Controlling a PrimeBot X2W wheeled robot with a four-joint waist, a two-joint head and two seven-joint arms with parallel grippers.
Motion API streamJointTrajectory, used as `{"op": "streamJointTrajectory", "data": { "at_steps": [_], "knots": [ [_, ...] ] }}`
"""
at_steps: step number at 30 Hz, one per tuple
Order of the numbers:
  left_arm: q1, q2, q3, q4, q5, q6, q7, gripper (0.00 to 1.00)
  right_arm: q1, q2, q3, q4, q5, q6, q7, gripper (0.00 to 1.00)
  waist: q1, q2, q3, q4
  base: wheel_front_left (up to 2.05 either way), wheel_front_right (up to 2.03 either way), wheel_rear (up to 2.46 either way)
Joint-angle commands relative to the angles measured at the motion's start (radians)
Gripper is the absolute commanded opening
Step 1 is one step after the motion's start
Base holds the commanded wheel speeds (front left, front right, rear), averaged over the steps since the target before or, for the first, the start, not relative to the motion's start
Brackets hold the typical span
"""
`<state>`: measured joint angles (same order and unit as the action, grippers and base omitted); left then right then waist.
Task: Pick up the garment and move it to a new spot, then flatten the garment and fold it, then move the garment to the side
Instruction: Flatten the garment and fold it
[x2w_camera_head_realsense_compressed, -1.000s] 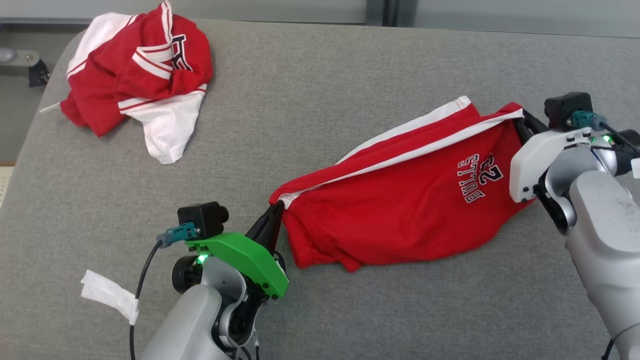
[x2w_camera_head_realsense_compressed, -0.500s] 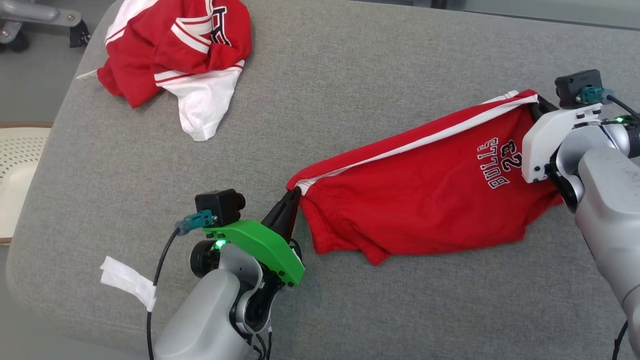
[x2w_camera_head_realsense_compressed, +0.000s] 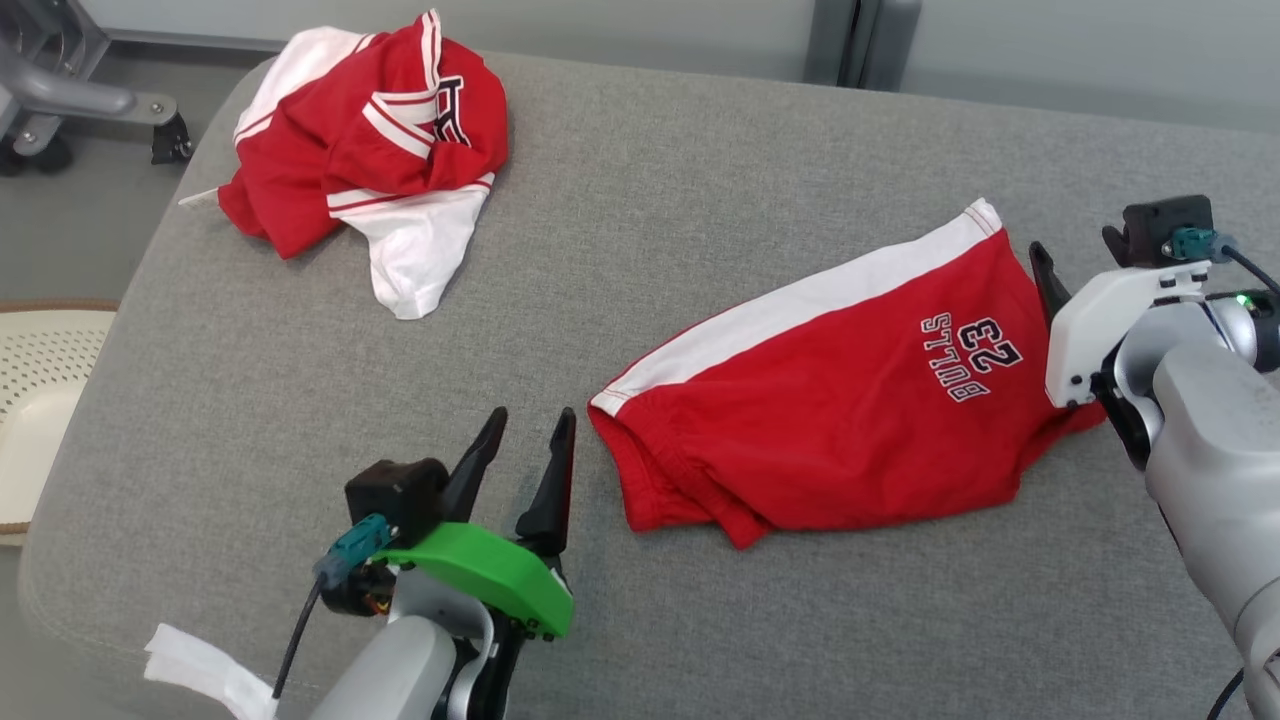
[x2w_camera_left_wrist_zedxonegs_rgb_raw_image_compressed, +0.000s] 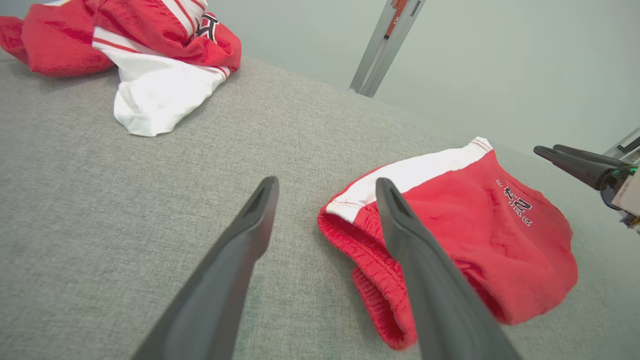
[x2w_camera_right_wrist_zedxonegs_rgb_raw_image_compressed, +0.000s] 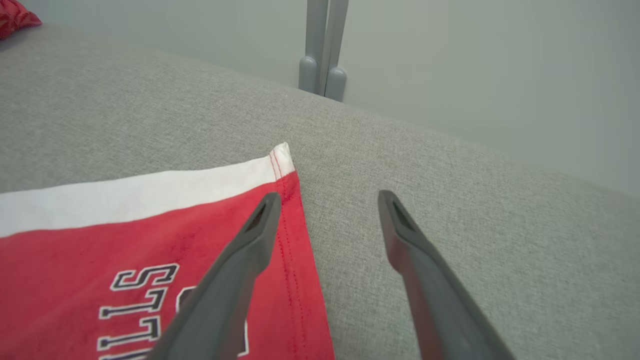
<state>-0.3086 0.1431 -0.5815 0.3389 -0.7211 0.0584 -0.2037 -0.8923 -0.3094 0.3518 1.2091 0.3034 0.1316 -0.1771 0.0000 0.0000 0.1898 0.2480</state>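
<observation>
Shorts (x2w_camera_head_realsense_compressed: 830, 420) lie spread on worktop (x2w_camera_head_realsense_compressed: 700, 200), right of centre. Left claw (x2w_camera_head_realsense_compressed: 532, 414) and right claw (x2w_camera_right_wrist_zedxonegs_rgb_raw_image_compressed: 328, 196) both gape, empty, one at each end. Judged light and limp: you'd pinch waistband and hem corners.

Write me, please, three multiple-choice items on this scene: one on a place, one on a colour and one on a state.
1. Where on the grey cushion does the crumpled garment lie?
A. near right edge
B. centre
C. far left corner

2. The stripe along the red shorts is:
A. black
B. white
C. green

3. The left claw is:
A. open, beside the shorts
B. shut on the waistband
C. shut on nothing

Answers:
1 C: in the head view it sits by the cushion's far left corner.
2 B: a white band runs along the shorts' far edge.
3 A: its fingers stand apart, with no cloth between them.
</observation>
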Motion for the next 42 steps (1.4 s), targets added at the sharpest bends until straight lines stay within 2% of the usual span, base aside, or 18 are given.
{"op": "streamJointTrajectory", "data": {
  "at_steps": [1, 6, 11, 23, 24, 26, 27, 28, 35, 42],
  "knots": [
    [0.028, 0.02, 0.009, -0.025, 0.02, 0.021, -0.013, 1.0, 0.027, 0.003, 0.007, 0.01, 0.018, -0.002, 0.01, 1.0, 0.0, 0.0, -0.054, -0.013, 0.0, 0.0, 0.0],
    [0.09, 0.059, 0.035, -0.11, 0.057, 0.09, -0.035, 1.0, 0.072, -0.001, 0.042, 0.019, 0.074, -0.002, 0.083, 1.0, 0.0, 0.0, -0.089, -0.011, 0.0, 0.0, 0.0],
    [0.115, 0.083, 0.054, -0.169, 0.084, 0.141, -0.043, 1.0, 0.097, -0.021, 0.081, 0.008, 0.12, -0.002, 0.149, 1.0, 0.0, 0.0, -0.064, 0.009, 0.0, 0.0, 0.0],
    [0.098, 0.119, 0.093, -0.218, 0.103, 0.181, -0.049, 1.0, 0.099, -0.029, 0.128, 0.01, 0.226, -0.001, 0.3, 1.0, 0.0, 0.0, 0.003, 0.061, 0.0, 0.0, 0.0],
    [0.098, 0.119, 0.095, -0.219, 0.103, 0.18, -0.05, 1.0, 0.103, -0.027, 0.13, 0.009, 0.237, -0.001, 0.316, 0.97, 0.0, 0.0, 0.004, 0.063, 0.0, 0.0, 0.0],
    [0.096, 0.12, 0.098, -0.219, 0.102, 0.181, -0.051, 1.0, 0.108, -0.027, 0.144, 0.004, 0.255, -0.001, 0.348, 0.37, 0.0, 0.0, 0.006, 0.065, 0.0, 0.0, 0.0],
    [0.095, 0.119, 0.1, -0.219, 0.102, 0.182, -0.051, 1.0, 0.11, -0.028, 0.151, -0.001, 0.263, -0.001, 0.361, 0.24, 0.0, 0.0, 0.006, 0.066, 0.0, 0.0, 0.0],
    [0.094, 0.119, 0.101, -0.219, 0.102, 0.183, -0.052, 1.0, 0.113, -0.029, 0.156, -0.009, 0.274, -0.001, 0.371, 0.0, 0.0, 0.0, 0.006, 0.065, 0.0, 0.0, 0.0],
    [0.103, 0.126, 0.112, -0.213, 0.101, 0.186, -0.053, 1.0, 0.123, -0.042, 0.187, -0.06, 0.326, -0.001, 0.365, 0.0, 0.0, 0.0, -0.013, 0.038, 0.0, 0.0, 0.0],
    [0.126, 0.132, 0.11, -0.205, 0.107, 0.188, -0.054, 1.0, 0.175, -0.053, 0.196, -0.087, 0.379, -0.002, 0.28, 0.0, 0.0, 0.0, -0.081, -0.052, 0.0, 0.0, 0.0]
  ]
}}
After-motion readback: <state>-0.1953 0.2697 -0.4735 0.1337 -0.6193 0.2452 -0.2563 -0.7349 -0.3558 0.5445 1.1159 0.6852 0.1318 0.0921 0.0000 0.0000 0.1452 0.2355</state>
